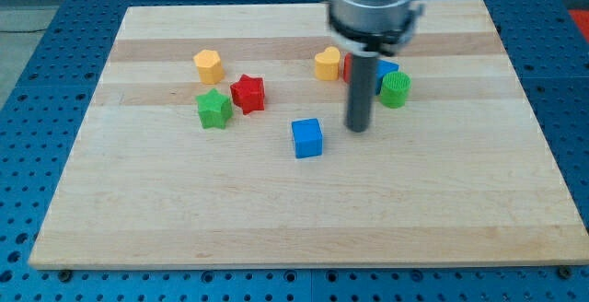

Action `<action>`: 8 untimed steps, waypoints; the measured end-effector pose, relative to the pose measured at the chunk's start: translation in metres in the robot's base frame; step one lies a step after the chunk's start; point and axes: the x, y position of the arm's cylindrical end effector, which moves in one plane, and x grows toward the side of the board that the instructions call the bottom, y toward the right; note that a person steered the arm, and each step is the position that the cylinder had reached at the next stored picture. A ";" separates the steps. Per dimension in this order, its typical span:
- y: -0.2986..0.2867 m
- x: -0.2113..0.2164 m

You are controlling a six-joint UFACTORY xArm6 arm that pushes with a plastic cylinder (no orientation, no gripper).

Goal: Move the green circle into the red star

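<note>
The green circle (397, 89) sits right of the board's centre, towards the view's top. The red star (248, 93) lies left of centre, touching a green star (213, 109) at its lower left. My tip (358, 127) rests on the board just below and left of the green circle, a small gap apart, and to the right of a blue cube (307, 138). The rod hides part of a red block (350, 66) and a blue block (387, 68) behind it.
A yellow heart (327, 63) lies left of the rod near the top. A yellow hexagon-like block (209, 65) sits above the two stars. The wooden board (184, 210) rests on a blue perforated table.
</note>
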 end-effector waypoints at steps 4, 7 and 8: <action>0.047 -0.042; -0.002 0.005; -0.049 0.003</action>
